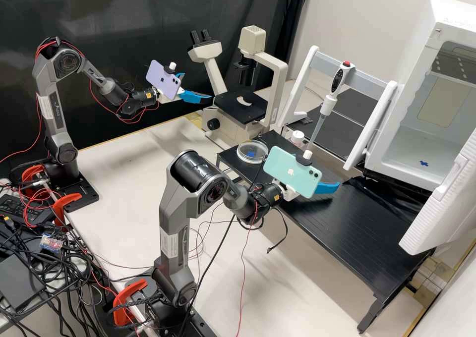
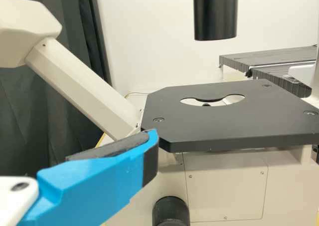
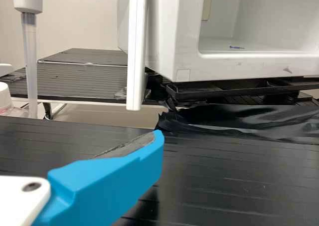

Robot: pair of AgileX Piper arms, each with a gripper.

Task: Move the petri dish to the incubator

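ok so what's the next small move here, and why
I'd probably ease the right gripper towards the petri dish, since the dish sits on the black rack and the gripper hangs away from it, towards the open incubator.

A dark curtain (image 1: pixel 124 10) hangs in folds beside a plain pale wall (image 1: pixel 367 15). A pale table (image 1: pixel 124 178) with soft shadows across its top bears a low, grooved black table (image 1: pixel 347 238), its surface catching a dull sheen of light.
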